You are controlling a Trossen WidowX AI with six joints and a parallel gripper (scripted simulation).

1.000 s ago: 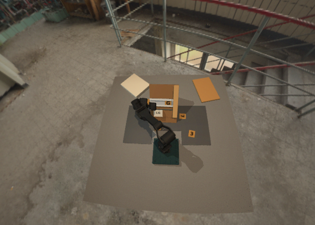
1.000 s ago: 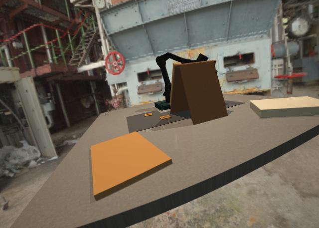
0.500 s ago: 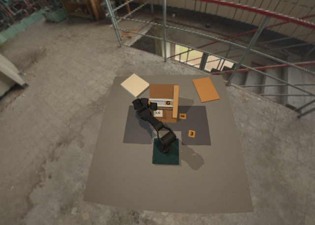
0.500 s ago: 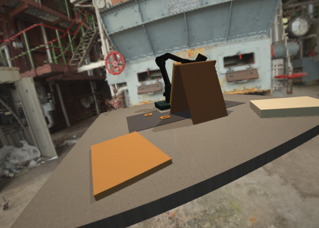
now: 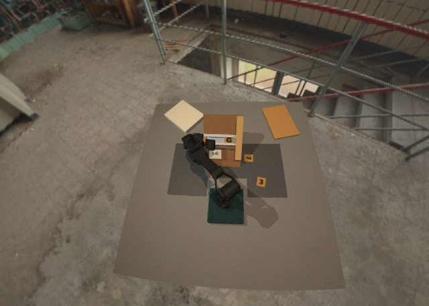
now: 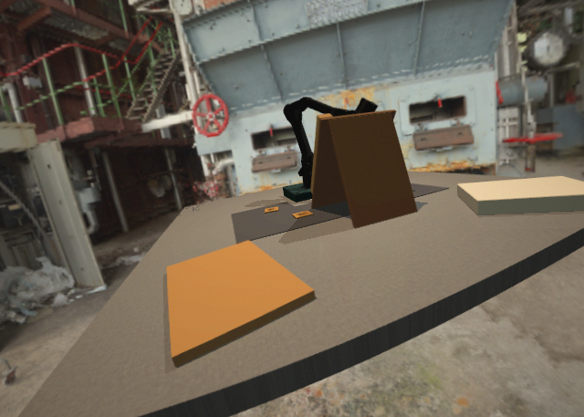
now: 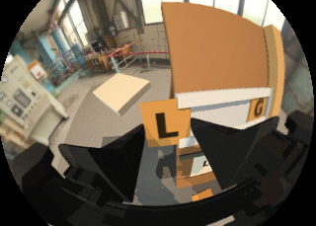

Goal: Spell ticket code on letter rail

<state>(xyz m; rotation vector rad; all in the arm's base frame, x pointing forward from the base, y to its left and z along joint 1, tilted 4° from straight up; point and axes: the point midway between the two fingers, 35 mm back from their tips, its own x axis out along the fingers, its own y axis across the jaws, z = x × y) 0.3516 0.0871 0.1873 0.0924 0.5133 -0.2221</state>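
The tilted brown board (image 5: 221,123) (image 6: 374,177) (image 7: 217,48) carries a white rail (image 5: 216,135) (image 7: 222,97), open at its left end. The G tile (image 5: 228,140) (image 7: 258,108) sits inside at the right end. My gripper (image 5: 202,142) (image 7: 167,124) is shut on the L tile (image 7: 165,113), upright at the rail's open end, its right edge overlapping the rail's mouth in the wrist view. The ticket (image 5: 215,153) (image 7: 198,167) below shows "LG"; its left part may be hidden. A 7 tile (image 5: 248,157) (image 6: 302,213) and a 3 tile (image 5: 261,181) (image 6: 271,209) lie right of the board.
Another orange piece (image 7: 202,194) lies in front of the board, mostly hidden by the arm in the top view. A cream block (image 5: 183,116) (image 6: 523,188) (image 7: 120,92) stands behind left. A flat orange slab (image 5: 280,122) (image 6: 231,295) lies at the back right.
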